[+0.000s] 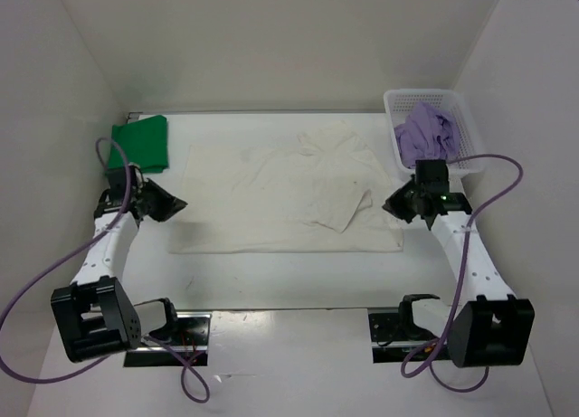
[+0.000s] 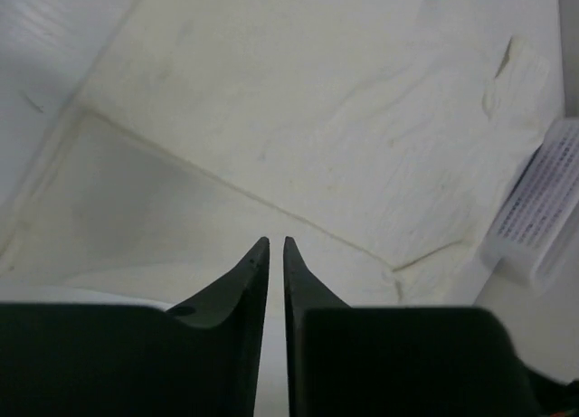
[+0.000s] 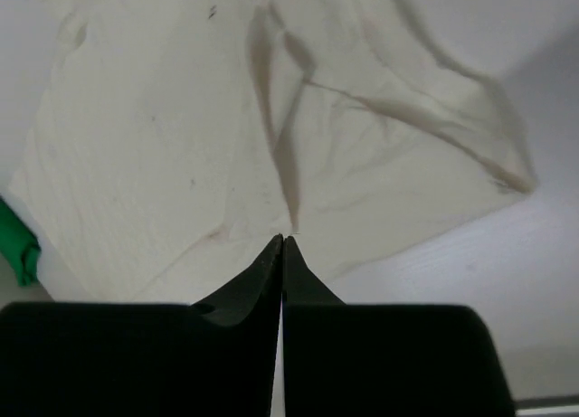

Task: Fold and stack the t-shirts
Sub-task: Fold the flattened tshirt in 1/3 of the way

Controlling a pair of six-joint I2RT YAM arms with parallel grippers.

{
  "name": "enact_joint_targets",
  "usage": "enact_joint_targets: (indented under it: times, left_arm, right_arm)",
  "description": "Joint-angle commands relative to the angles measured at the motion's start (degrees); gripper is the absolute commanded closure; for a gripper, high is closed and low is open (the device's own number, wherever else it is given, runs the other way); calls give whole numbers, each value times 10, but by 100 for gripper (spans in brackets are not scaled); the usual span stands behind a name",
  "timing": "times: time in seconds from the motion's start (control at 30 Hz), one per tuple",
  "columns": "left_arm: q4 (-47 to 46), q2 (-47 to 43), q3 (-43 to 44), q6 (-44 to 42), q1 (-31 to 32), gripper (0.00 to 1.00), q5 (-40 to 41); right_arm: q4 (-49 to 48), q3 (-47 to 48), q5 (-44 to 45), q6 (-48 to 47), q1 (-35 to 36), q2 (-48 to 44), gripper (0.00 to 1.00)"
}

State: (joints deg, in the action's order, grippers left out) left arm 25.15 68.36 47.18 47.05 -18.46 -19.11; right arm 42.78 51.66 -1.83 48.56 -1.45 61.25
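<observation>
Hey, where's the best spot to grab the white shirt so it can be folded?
Pinch the white shirt at its left and right side edges, coming in low from each side. It lies flat and spread out, so probably only the edges offer cloth to pinch, and the left gripper and right gripper sit beside them.

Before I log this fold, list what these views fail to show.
Lavender shirt: top view, lower part hidden by the basket wall and right arm.
Green shirt: right wrist view, cut off by the left edge.
White shirt beneath the right claw: right wrist view, hidden by the claw's own body.
Basket: left wrist view, cut off by the right edge.
</observation>
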Motion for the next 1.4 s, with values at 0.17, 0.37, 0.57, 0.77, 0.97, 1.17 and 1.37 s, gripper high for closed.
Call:
enact_joint_targets:
  times: [0.17,0.37,0.57,0.77,0.97,1.17,1.37]
  left_arm:
    - [-140,51,-24,23,177,89,12]
    - [-192,100,-53,52,275,88,19]
    - [-192,85,-84,42,287,88,42]
    - [-165,62,-100,19,274,87,67]
    - [-160,56,-119,14,256,85,53]
    - [-160,45,-113,14,256,85,53]
    - [-160,40,-108,19,256,85,53]
  right_arm:
    - [-238,-59,-119,-45,138,166,85]
    - [-296,-75,-146,-73,138,242,61]
    - [-291,-74,-87,-53,138,237,56]
    - [-308,-87,-103,-58,138,255,56]
    - [-314,-74,-119,-65,138,279,61]
    - [-321,-63,-156,-76,138,305,66]
    - [-322,-24,-174,-76,138,305,76]
